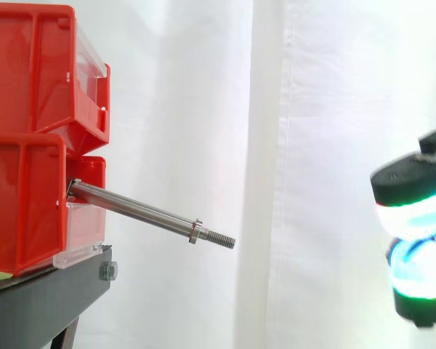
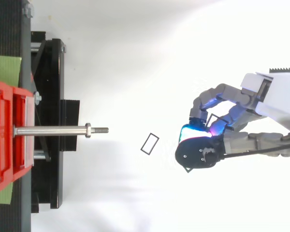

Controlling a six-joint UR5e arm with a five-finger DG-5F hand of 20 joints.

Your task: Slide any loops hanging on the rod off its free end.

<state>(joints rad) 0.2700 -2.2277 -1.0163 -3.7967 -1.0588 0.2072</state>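
Note:
The steel rod (image 1: 142,212) sticks out of the lower red bin (image 1: 29,203) toward the right, sloping slightly down to a nut and a threaded free end (image 2: 100,130). Nothing hangs on it. A thin dark rectangular loop (image 2: 150,143) lies loose on the white ground between the rod's tip and the hand. My hand (image 2: 241,108) is well to the right of the rod, its fingers curled against the thumb, the pads (image 1: 416,218) glowing cyan, white and magenta. Another thin dark loop (image 2: 215,120) shows pinched between the fingertips.
Two red bins are stacked on a black stand (image 2: 50,121), the upper one (image 1: 36,65) above the rod's root. A white curtain hangs behind. Open space separates the rod's tip from the hand.

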